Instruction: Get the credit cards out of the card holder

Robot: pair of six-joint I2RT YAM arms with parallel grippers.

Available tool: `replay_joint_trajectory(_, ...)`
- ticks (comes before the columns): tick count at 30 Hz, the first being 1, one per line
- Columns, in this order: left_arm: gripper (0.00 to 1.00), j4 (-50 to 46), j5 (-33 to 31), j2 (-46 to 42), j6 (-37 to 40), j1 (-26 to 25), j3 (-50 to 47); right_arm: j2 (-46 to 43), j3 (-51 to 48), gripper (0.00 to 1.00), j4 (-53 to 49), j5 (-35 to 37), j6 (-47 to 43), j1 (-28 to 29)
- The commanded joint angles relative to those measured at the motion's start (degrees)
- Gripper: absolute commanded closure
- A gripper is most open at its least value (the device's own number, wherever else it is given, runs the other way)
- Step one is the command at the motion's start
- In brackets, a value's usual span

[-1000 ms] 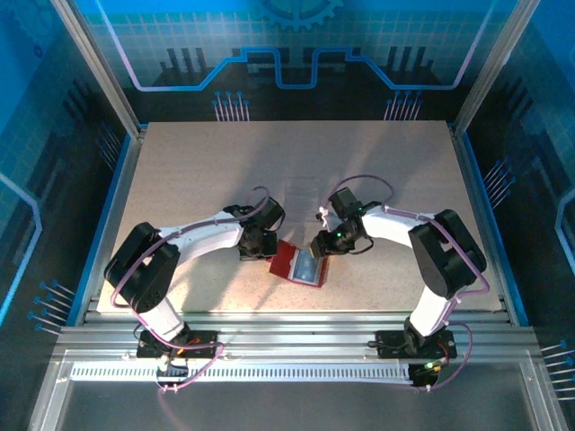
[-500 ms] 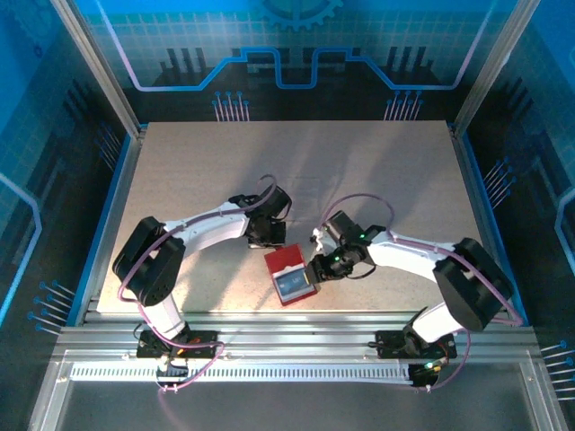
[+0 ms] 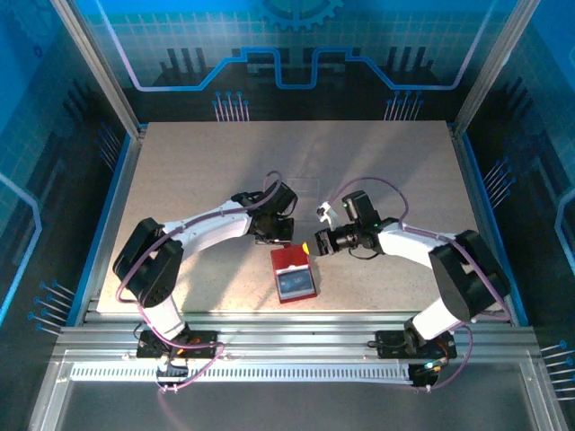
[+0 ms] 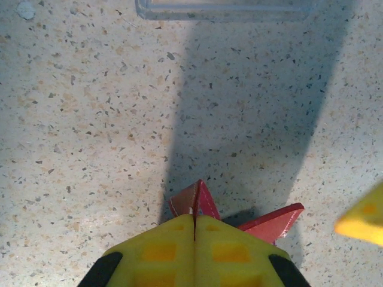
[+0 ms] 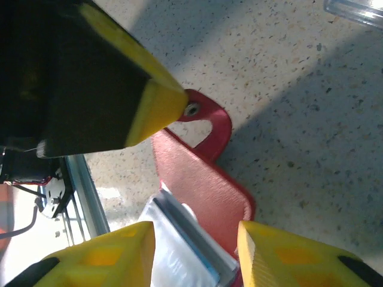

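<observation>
Status: early, no card confirmed out yet. The card holder (image 3: 289,261) is held open above the worktop (image 3: 198,171), about 6 o'clock from the worktop's middle and near the front edge. Its red flap points to 12 and its pocket side to 6.

The cards (image 5: 179,254) sit in the grey pocket with pale and blue edges showing; can't count them.

The left fingers (image 4: 194,230) are clenched on the holder's red tab (image 4: 200,202) at its 12 o'clock end, anchoring it. The right fingers (image 3: 313,243) are released with nothing between them, at the holder's 1 o'clock. In the wrist view they only seem to straddle the pocket stack, with no contact that I can make out.

A flat clear rectangle (image 4: 224,9) lies on the worktop at 12 o'clock from the holder, well apart. It could be a card already out or just a sleeve, can't tell.

Remaining, as I read it: get the right fingers onto a card edge and pull each card out while the left keeps the tab pinned. Nearly all the extraction is ahead.
</observation>
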Motion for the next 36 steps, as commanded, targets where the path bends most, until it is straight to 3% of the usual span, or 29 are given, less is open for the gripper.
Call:
replay_joint_trajectory(1, 0.96, -0.2, 1.6, -3.2, -0.3, -0.5, 1.1, 4.2, 2.0, 0.59, 3.7, -4.3, -4.7, -1.4)
replay_joint_trajectory(10, 0.95, -0.9, 2.1, -4.3, -0.9, -1.2, 1.9, 10.1, 0.4, 0.59, 12.2, -9.8, -4.3, -1.3)
replay_joint_trajectory(15, 0.92, -0.9, 2.3, -4.0, -0.9, -1.2, 2.4, 11.2, 0.4, 0.72, 13.8, -11.1, -4.0, -0.9)
replay_joint_trajectory(27, 0.62, -1.8, -1.2, -7.6, -1.3, -1.3, 2.3, 6.1, -4.2, 0.98, 16.5, -8.0, -1.2, -1.0)
replay_joint_trajectory(31, 0.49, -1.4, -2.5, -9.9, -2.2, -1.3, 1.3, 3.7, -8.8, 1.0, 24.3, -4.8, 6.6, -1.1)
replay_joint_trajectory(36, 0.45, -0.3, -4.1, -12.5, -3.4, -1.2, -0.6, 0.4, -16.3, 1.0, 37.8, 3.2, 19.5, -1.0)
